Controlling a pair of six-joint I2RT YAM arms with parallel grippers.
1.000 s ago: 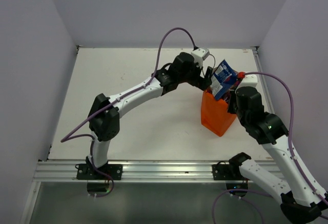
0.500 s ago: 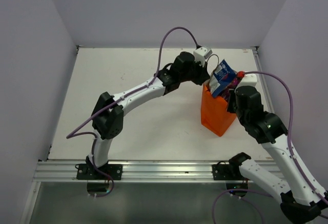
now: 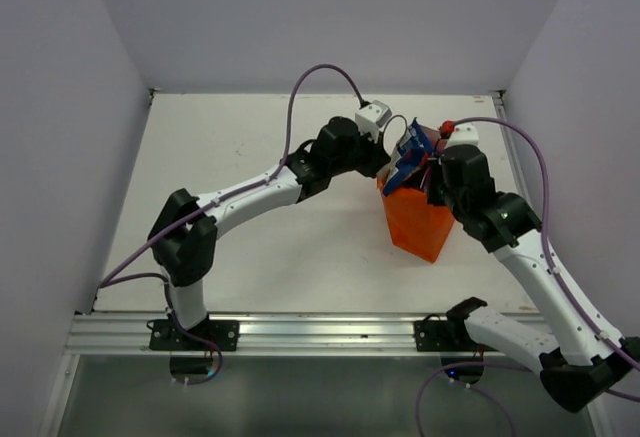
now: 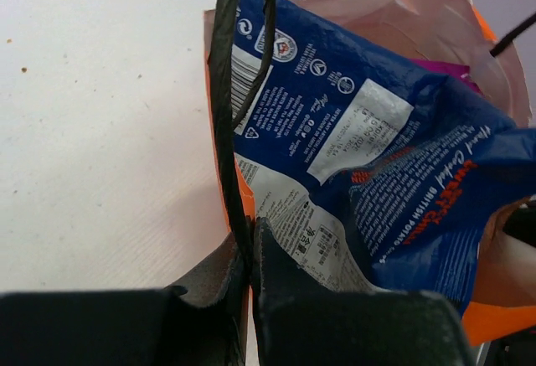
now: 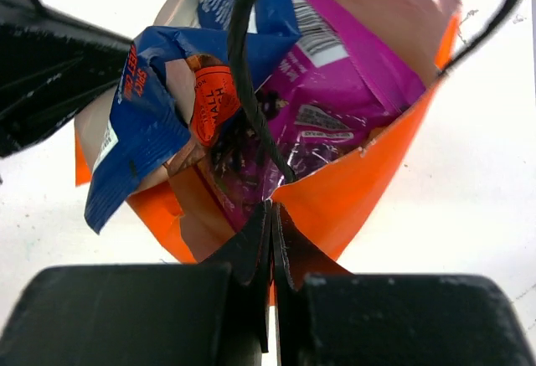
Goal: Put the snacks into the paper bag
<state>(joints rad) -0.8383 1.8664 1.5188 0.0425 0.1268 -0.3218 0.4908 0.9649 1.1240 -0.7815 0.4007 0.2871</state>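
The orange paper bag (image 3: 415, 225) stands upright at the table's right, held from both sides. My left gripper (image 3: 386, 171) is shut on its left rim, pinching the orange edge and the dark cord handle (image 4: 223, 90) at the fingertips (image 4: 251, 234). My right gripper (image 5: 273, 212) is shut on the opposite rim of the paper bag (image 5: 364, 186). A blue-and-white packet (image 4: 368, 131) sticks out of the bag's mouth, crumpled and tilted (image 3: 408, 162). Inside lie a magenta packet (image 5: 335, 90) and a darker purple one (image 5: 251, 169). The other snacks are hidden.
The white table (image 3: 250, 157) stretches to the left of the bag, with walls on three sides. The aluminium rail (image 3: 300, 332) with both arm bases runs along the near edge. Purple cables loop above the arms.
My left gripper has closed on the bag's left rim. Both arms and the bag have shifted a little to the left, and the blue-and-white packet sits lower in the mouth.
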